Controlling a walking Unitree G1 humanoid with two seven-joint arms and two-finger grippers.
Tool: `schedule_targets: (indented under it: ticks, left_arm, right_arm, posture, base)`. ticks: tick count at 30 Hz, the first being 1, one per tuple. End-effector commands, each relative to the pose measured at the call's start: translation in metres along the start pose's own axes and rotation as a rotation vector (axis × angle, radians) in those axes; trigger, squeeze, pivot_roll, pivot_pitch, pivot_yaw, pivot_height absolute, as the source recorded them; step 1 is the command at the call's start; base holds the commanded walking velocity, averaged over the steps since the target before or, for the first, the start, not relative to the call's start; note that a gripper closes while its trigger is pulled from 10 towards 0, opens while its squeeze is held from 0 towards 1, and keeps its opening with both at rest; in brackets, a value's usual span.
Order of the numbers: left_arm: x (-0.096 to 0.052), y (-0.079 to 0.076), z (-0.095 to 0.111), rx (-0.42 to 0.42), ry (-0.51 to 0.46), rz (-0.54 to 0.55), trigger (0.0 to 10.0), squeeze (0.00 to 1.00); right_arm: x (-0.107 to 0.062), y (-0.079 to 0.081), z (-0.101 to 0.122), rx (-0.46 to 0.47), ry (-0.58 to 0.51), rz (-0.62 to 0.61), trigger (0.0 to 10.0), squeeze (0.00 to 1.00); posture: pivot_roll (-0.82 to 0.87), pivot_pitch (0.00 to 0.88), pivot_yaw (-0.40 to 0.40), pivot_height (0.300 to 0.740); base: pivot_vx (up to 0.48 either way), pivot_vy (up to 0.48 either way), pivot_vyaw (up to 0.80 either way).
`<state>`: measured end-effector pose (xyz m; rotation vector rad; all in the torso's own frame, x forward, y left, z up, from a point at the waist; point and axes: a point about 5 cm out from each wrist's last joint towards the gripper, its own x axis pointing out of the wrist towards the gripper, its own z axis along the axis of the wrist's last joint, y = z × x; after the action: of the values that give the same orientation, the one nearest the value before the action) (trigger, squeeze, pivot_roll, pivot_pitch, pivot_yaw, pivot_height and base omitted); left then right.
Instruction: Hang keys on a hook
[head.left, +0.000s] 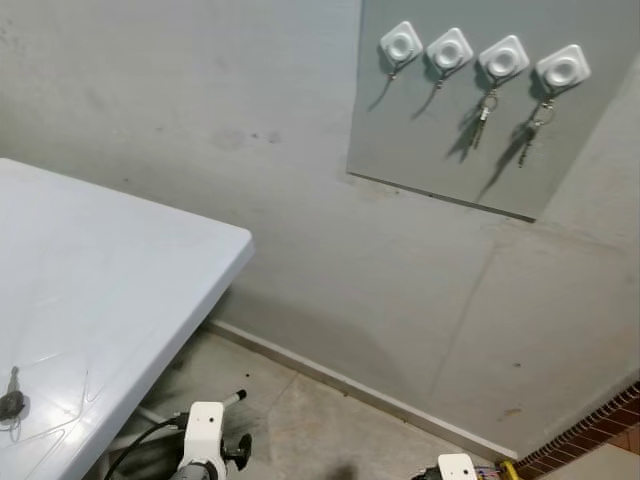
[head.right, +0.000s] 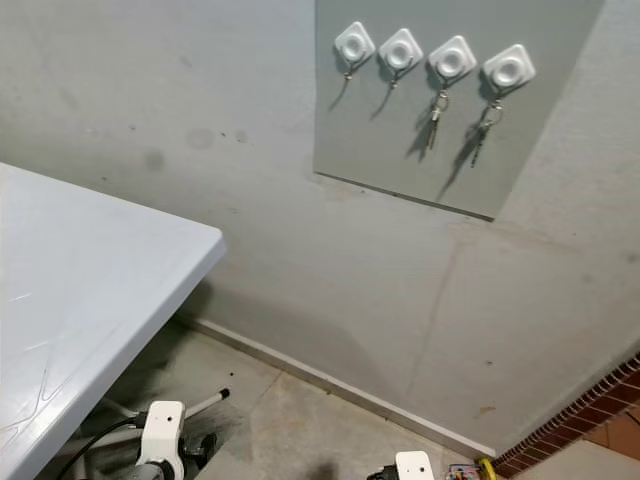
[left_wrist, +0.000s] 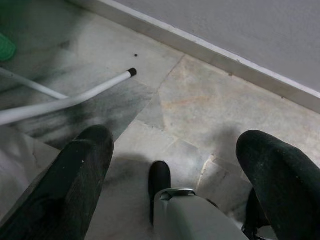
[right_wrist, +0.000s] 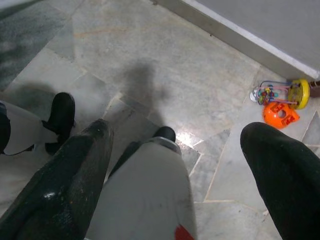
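Observation:
A set of keys (head.left: 10, 403) lies on the white table (head.left: 120, 290) near its front left edge. On the wall hangs a grey board (head.left: 450, 150) with a row of white square hooks. The two left hooks (head.left: 401, 45) are bare. Keys (head.left: 483, 112) hang from the third hook, and more keys (head.left: 533, 130) hang from the rightmost one. Both arms hang low by my legs. My left gripper (left_wrist: 177, 137) is open over the floor with nothing between its fingers. My right gripper (right_wrist: 180, 129) is open too, also holding nothing.
The table's corner (head.left: 240, 245) juts toward the wall, with white table legs (left_wrist: 75, 97) below it. A white skirting (head.left: 350, 385) runs along the wall's foot. A colourful toy (right_wrist: 282, 100) lies on the marble floor at my right, near a brick strip (head.left: 590, 430).

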<state>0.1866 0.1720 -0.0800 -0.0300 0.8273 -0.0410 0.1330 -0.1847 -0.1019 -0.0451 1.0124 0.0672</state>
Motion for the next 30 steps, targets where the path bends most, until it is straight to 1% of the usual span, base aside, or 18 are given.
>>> schedule_targets:
  ticks: [1, 10, 30]
  left_arm:
    - [-0.0007, 0.004, -0.0019, 0.003, 0.013, 0.016, 10.0, 0.0]
    - [-0.0008, 0.0039, -0.0024, -0.002, 0.015, 0.017, 10.0, 0.0]
    - [-0.0011, 0.0045, -0.0031, -0.001, 0.019, 0.017, 10.0, 0.0]
  right_arm:
    - [-0.0007, -0.0023, -0.0017, -0.011, 0.008, -0.002, 10.0, 0.0]
    - [-0.0018, -0.0052, -0.0043, -0.019, 0.016, -0.005, 10.0, 0.0]
    - [-0.0025, -0.003, -0.008, -0.021, 0.025, 0.002, 10.0, 0.0]
  posture:
    - [0.03, 0.0, -0.004, 0.74]
    - [0.03, 0.0, -0.008, 0.74]
    - [0.03, 0.0, -0.006, 0.74]
  base:
    - [0.0, 0.0, 0.8]
    - [0.0, 0.0, 0.8]
    - [0.0, 0.0, 0.8]
